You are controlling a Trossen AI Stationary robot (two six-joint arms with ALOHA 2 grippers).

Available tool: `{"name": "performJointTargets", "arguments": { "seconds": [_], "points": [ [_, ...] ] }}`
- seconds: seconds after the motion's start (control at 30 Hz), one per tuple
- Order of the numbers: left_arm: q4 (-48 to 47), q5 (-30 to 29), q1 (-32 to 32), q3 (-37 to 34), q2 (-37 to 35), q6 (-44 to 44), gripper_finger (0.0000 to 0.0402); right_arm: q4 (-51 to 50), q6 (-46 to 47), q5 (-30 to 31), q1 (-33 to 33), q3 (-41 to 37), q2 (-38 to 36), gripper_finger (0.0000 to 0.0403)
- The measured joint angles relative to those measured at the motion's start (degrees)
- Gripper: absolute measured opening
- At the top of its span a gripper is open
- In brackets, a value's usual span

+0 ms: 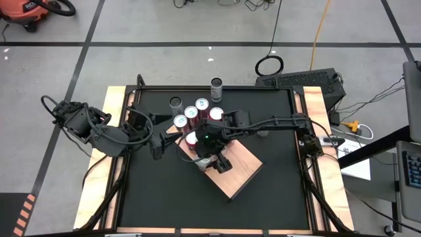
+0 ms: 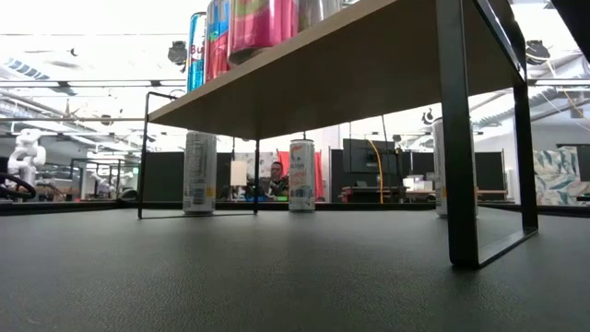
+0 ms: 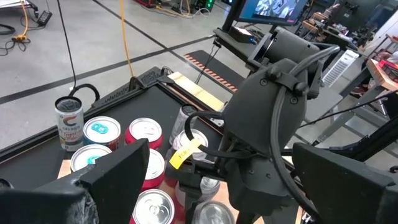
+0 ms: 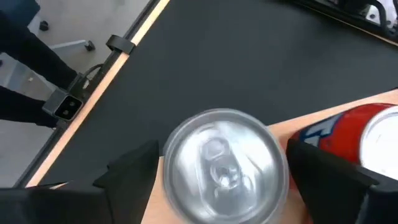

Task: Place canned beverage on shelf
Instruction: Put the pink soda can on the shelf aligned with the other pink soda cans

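The shelf [image 1: 242, 172] is a pale wooden slab on black legs [image 2: 461, 157], standing askew in the middle of the black table. Several cans [image 1: 191, 112] stand in a cluster on its far left end. A silver-topped can [image 4: 221, 165] stands upright on the wood beside a red can [image 4: 373, 134]. My right gripper [image 4: 224, 180] reaches in from the table's right, open, with one finger on either side of the silver can. My left gripper [image 1: 158, 141] hangs open above the table left of the shelf, with nothing between its fingers [image 3: 118, 174]. My right gripper has its fingers [image 4: 134, 168] close on either side of the silver can's wall, slanting down from above. I cannot tell whether they touch it. The can stands upright with its base on the shelf.
Three more cans [image 1: 216, 84] [image 1: 175, 102] stand on the table beyond the shelf, and they also show under it in the low view [image 2: 199, 172] [image 2: 301, 175]. The shelf's near right half is bare wood. Wooden strips [image 1: 115, 99] edge the table.
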Motion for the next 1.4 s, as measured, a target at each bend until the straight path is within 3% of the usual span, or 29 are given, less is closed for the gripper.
{"name": "performJointTargets", "arguments": {
  "seconds": [0.4, 0.67, 0.93, 1.2, 1.33, 1.4],
  "points": [
    [-0.7, 0.2, -0.2, -0.7, 0.0, -0.3, 0.0397, -0.2, 0.1, 2.0, 0.0, 0.0, 0.0, 0.0329],
    [-6.2, 4.9, -4.3, -4.9, 0.2, -9.3, 0.0392, -0.6, 3.5, 3.5, 0.0, 0.0, -1.3, 0.0329],
    [-10.0, 7.3, -11.3, -10.9, 0.6, -22.0, 0.0338, -0.1, 5.3, 3.1, 0.0, 0.0, -5.0, 0.0329],
    [-1.6, 17.9, -12.9, -20.1, 4.3, -27.1, 0.0301, 2.5, 10.6, 4.6, -0.3, 0.0, -14.4, 0.0329],
    [2.8, 17.7, -12.5, -22.0, 8.1, -25.4, 0.0295, 1.8, 12.3, 10.5, -1.1, 0.0, -19.4, 0.0324],
    [3.8, 14.8, -11.9, -22.1, 10.4, -23.6, 0.0294, 1.3, 13.0, 13.2, -1.7, 0.0, -21.6, 0.0317]
  ]
}}
